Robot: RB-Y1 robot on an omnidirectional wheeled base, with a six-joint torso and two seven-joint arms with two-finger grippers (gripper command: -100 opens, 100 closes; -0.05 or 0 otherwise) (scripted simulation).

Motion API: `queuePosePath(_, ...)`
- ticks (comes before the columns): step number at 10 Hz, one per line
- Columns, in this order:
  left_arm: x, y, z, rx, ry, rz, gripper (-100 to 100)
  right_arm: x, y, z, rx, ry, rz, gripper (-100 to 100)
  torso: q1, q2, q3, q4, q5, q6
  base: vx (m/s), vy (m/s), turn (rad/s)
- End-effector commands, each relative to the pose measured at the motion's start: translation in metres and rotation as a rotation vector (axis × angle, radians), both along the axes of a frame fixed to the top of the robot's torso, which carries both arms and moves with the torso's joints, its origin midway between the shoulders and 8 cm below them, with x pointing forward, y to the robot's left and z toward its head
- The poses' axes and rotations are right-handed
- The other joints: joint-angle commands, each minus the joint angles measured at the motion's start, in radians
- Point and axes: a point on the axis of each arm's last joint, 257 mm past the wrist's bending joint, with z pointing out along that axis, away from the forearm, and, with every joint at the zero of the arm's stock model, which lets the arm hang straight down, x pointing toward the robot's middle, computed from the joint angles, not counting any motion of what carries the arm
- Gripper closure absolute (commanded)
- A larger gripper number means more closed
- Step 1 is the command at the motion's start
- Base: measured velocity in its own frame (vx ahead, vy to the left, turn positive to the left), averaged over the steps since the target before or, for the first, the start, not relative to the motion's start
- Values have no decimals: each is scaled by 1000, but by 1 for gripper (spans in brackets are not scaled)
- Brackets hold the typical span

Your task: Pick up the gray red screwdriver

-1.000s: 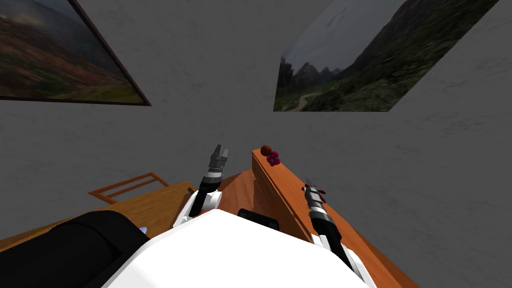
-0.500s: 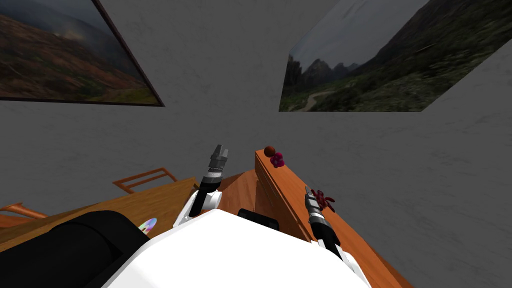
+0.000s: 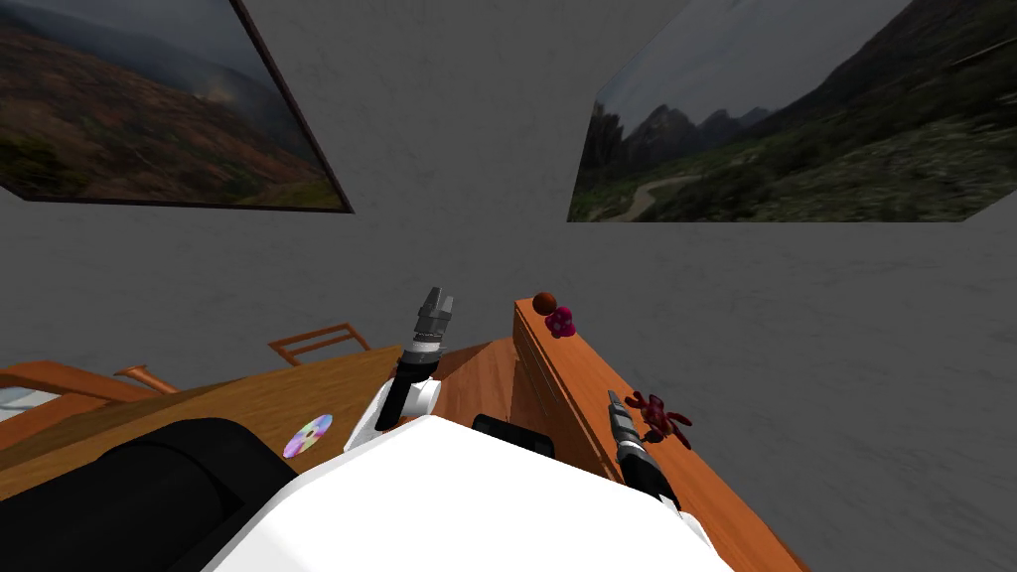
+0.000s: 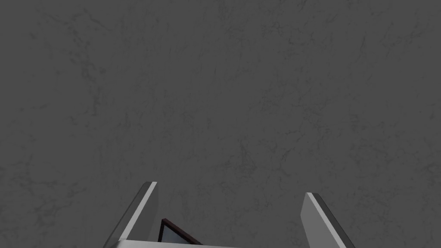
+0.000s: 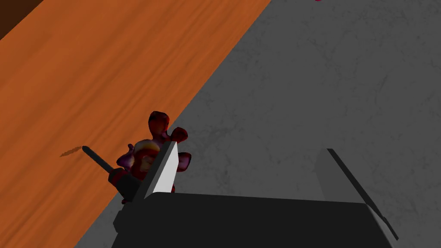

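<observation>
The screwdriver [image 5: 113,171] lies on an orange wooden ledge [image 5: 107,64], close to the ledge's edge along the grey wall. It has a thin dark shaft and a dark grey and red handle. The handle's end is hidden behind my right gripper's body. A dark red toy figure [image 5: 154,146] lies against it. My right gripper [image 5: 252,146] is open. Both things are just outside one finger [image 5: 166,170], and between the fingers is only the wall. In the head view the right gripper [image 3: 614,400] hovers beside the red figure [image 3: 658,417]. The left gripper [image 3: 434,303] is raised and open [image 4: 229,188].
A brown ball [image 3: 543,302] and a magenta cluster [image 3: 561,321] sit at the far end of the ledge [image 3: 586,377]. A lower wooden table [image 3: 248,407] on my left carries a disc [image 3: 309,435]. A chair back [image 3: 318,343] stands beyond it. The grey wall is close ahead.
My view has swung, so the wall pictures drift right and the disc comes into sight. The right gripper has drawn back and lower, and the red figure now shows beside it.
</observation>
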Motion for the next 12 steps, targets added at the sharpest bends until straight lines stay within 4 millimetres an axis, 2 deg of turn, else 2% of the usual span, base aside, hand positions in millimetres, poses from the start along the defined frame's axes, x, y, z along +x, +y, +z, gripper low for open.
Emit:
queuePosePath(1, 0, 0, 0, 0, 0, 0, 0, -14, -9, -22, -17, 61, -26, -100, 0, 0, 0, 0, 0, 0, 19, 0, 122)
queuePosePath(2, 0, 0, 0, 0, 0, 0, 0, -33, -21, -44, -19, 132, -69, -100, 0, 0, 0, 0, 0, 0, 24, 8, 193)
queuePosePath(4, 0, 0, 0, 0, 0, 0, 0, -37, -22, -49, -36, 149, -65, -100, 0, 0, 0, 0, 0, 1, 19, -1, 59)
queuePosePath(5, 0, 0, 0, 0, 0, 0, 0, -63, -36, -75, -50, 234, -109, -100, 0, 1, 0, 0, 0, 1, 19, 0, 164)
queuePosePath(6, 0, 0, 0, 0, 0, 0, 0, -63, -36, -75, -58, 235, -106, -100, 0, 0, 0, 0, 0, 0, 20, -2, 150)
queuePosePath(7, 0, 0, 0, 0, 0, 0, 0, -91, -50, -97, -74, 316, -152, -100, 0, 0, 0, 0, 0, 1, 27, 2, 254)
queuePosePath(8, 0, 0, 0, 0, 0, 0, 0, -91, -51, -97, -81, 317, -150, -100, -1, 0, 0, 0, 0, 0, 24, -4, 117)
queuePosePath(9, 0, 0, 0, 0, 0, 0, 0, -110, -63, -108, -94, 368, -196, -100, 0, 0, 0, 0, 0, 1, 26, 5, 212)
queuePosePath(12, 0, 0, 0, 0, 0, 0, 0, -149, -79, -131, -141, 468, -237, -100, 0, 0, 0, 0, 0, 0, 23, -2, 158)
